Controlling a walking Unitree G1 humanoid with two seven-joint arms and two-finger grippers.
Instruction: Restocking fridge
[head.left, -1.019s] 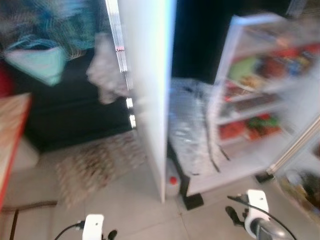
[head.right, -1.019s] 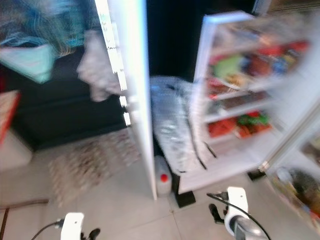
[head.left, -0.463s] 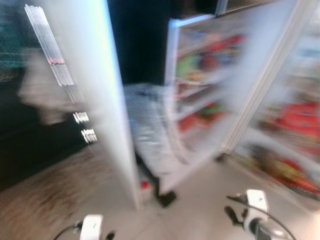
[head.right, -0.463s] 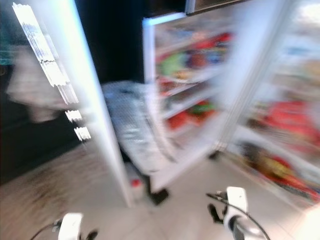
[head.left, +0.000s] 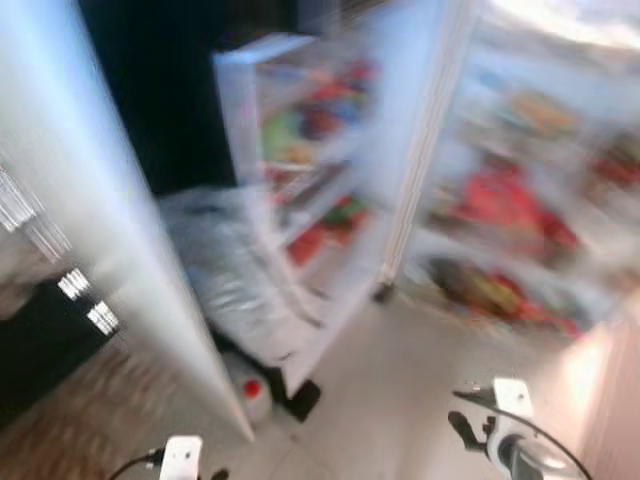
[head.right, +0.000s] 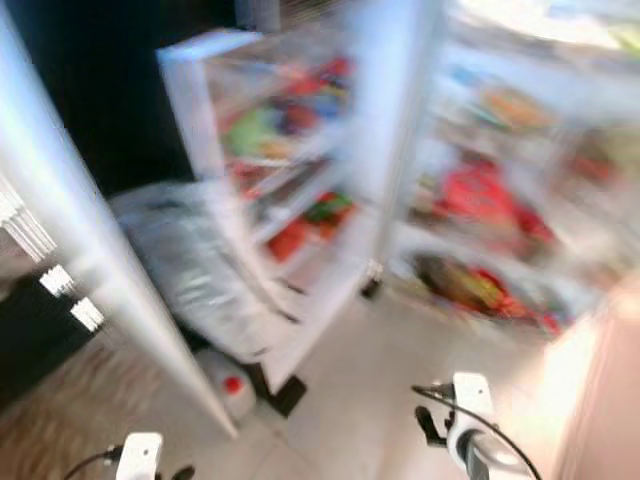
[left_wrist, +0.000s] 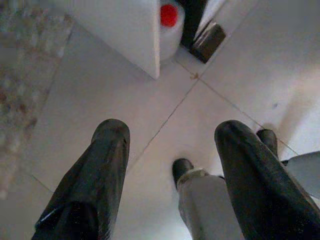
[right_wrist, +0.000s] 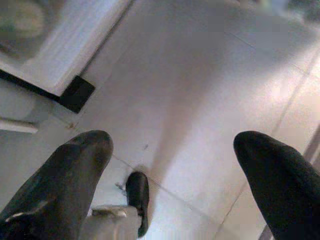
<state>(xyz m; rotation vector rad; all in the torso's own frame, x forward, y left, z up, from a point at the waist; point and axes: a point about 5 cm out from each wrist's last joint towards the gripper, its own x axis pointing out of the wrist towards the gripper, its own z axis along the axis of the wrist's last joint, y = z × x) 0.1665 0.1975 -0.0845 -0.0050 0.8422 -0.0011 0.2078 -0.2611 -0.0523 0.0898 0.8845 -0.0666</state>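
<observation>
From my head cameras, all blurred, I see the open fridge (head.left: 500, 200) ahead, its door shelves (head.left: 310, 170) packed with colourful, unreadable items. Left wrist: left gripper (left_wrist: 170, 165) hangs over floor tiles (left_wrist: 240, 60), jaws spread wide, holding nothing. Right wrist: right gripper (right_wrist: 175, 170), jaws wide apart too, empty. I judge restocking not yet started; nothing in hand.
</observation>
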